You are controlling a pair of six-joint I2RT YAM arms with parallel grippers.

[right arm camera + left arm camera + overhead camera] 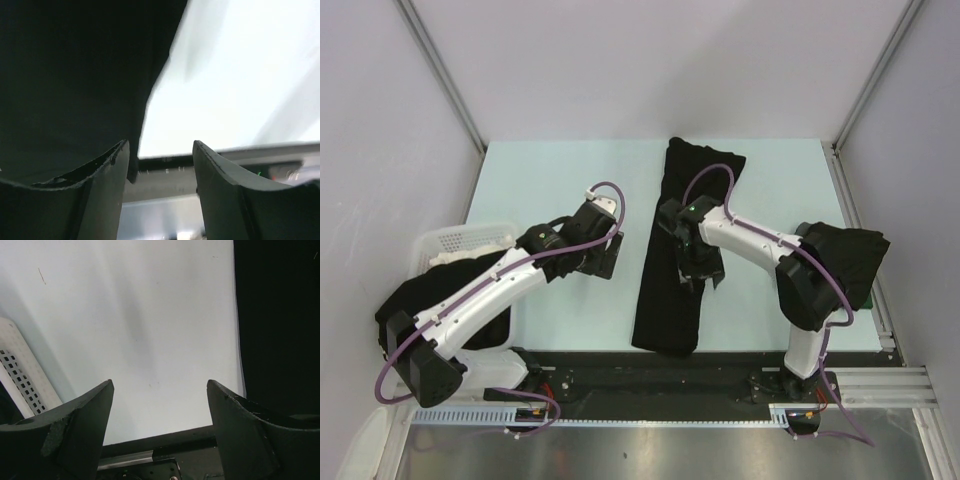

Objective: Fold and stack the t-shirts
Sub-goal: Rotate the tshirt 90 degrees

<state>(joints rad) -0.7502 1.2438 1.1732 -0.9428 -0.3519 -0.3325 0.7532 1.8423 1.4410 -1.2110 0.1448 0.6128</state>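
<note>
We counted three lots of black cloth in the scene. The first, a long shirt (670, 310), lay flat in the middle of the worktop (550, 180), folded into a narrow strip that ran from the far side almost to the near edge. The second, a folded shirt (855, 255), sat at the right edge of the worktop, close by the right arm's elbow. The third was a dark heap (415, 295) in and over the one white basket (455, 240) at the left edge; how many shirts it held we could not tell.

There were two arms, each with one pincer. The left pincer (603, 255) hung above bare worktop, just left of the long shirt and apart from it. In its wrist view both fingers (80, 425) stood wide apart with only the pale surface between them. The shirt's straight edge was off to the right and a corner of the basket at the left. This pincer was open and gripped nothing. The right pincer (698, 268) was over the middle of the long shirt, near its right edge. Its wrist view, somewhat blurred, showed the two fingers (225, 190) parted, with black cloth beyond the left one and pale worktop in the gap. It too was open, with no cloth pinched between the tips.
</note>
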